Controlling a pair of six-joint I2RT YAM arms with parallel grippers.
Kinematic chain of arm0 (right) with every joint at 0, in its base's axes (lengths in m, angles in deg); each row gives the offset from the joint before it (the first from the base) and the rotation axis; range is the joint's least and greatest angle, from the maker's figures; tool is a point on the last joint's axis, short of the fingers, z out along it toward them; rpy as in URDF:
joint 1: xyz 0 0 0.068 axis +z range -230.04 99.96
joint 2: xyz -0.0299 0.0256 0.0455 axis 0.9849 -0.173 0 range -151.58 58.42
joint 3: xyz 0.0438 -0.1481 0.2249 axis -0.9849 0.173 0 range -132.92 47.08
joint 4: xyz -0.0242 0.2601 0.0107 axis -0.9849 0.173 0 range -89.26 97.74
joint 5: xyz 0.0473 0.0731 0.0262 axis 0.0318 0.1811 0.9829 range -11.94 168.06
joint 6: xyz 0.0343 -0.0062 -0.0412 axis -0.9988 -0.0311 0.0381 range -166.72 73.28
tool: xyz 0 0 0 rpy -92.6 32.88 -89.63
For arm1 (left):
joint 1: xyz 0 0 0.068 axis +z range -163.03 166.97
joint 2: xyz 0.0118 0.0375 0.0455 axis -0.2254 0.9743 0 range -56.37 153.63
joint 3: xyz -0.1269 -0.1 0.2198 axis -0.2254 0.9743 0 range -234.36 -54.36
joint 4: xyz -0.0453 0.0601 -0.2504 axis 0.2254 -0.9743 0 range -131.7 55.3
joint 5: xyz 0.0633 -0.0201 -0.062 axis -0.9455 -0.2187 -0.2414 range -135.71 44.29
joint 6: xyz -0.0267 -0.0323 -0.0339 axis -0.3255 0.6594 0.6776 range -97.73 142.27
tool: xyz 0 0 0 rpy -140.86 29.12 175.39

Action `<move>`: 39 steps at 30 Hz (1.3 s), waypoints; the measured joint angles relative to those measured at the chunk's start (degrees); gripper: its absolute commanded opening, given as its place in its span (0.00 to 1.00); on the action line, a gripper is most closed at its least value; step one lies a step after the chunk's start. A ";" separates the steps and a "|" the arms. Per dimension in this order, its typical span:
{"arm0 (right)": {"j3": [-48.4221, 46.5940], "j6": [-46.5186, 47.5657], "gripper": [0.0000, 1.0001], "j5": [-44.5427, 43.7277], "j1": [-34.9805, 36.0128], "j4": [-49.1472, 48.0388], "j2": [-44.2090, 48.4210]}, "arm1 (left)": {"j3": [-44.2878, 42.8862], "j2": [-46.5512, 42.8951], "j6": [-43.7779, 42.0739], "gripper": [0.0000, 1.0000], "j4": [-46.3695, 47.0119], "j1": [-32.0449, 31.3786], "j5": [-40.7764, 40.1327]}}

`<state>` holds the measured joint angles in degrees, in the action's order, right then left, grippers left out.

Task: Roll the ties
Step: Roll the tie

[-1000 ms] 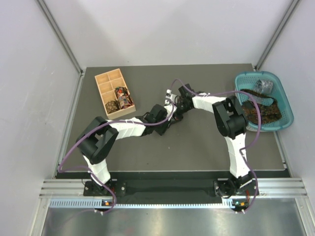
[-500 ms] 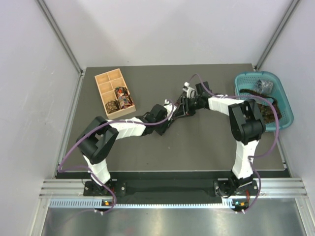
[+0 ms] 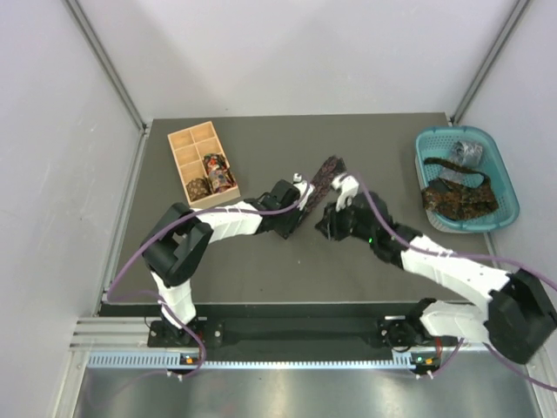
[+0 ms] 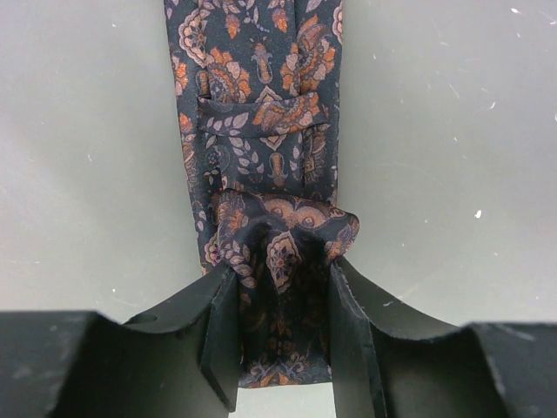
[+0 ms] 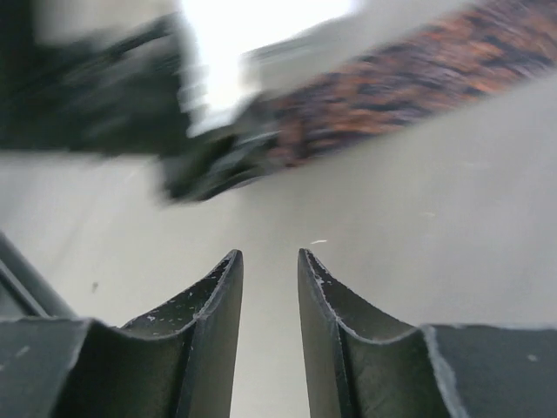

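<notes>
Since a second ago the right arm has swung up from its low reach over the middle of the table and is now raised across the near right. The right gripper point(image 3: 331, 222) has drawn back to the near side of the paisley tie point(image 3: 329, 171). Its fingers stand a narrow slit apart with nothing between them, slightly closer than before. The left gripper point(image 4: 277, 348) has barely shifted and keeps its pinch on the tie's bunched, folded end. The rest of the strip lies flat on the table point(image 3: 261, 261), running toward the far right.

Bare mat shows on both sides of the strip and on to the far edge. The wooden compartment box point(image 3: 187, 139) sits far left, well apart. The teal basket point(image 3: 513, 196), holding more ties point(image 3: 457, 198), sits at the right edge.
</notes>
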<state>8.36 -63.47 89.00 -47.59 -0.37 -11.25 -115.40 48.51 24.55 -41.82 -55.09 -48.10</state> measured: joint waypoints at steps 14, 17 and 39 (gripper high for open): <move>-8.50 18.86 0.45 -36.74 41.18 3.06 -11.21 | -9.68 4.83 1.66 0.27 -12.24 0.20 0.37; -18.69 22.69 0.46 -44.19 44.70 6.08 -23.85 | -12.46 6.23 2.01 0.26 -15.63 0.48 1.31; -41.07 31.54 0.54 -66.88 36.72 15.72 -53.94 | -34.51 18.86 2.36 0.27 -40.02 0.87 2.36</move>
<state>-32.70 -31.93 22.12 -10.87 15.35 -65.19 -149.91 67.37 26.91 -81.84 -54.22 -45.74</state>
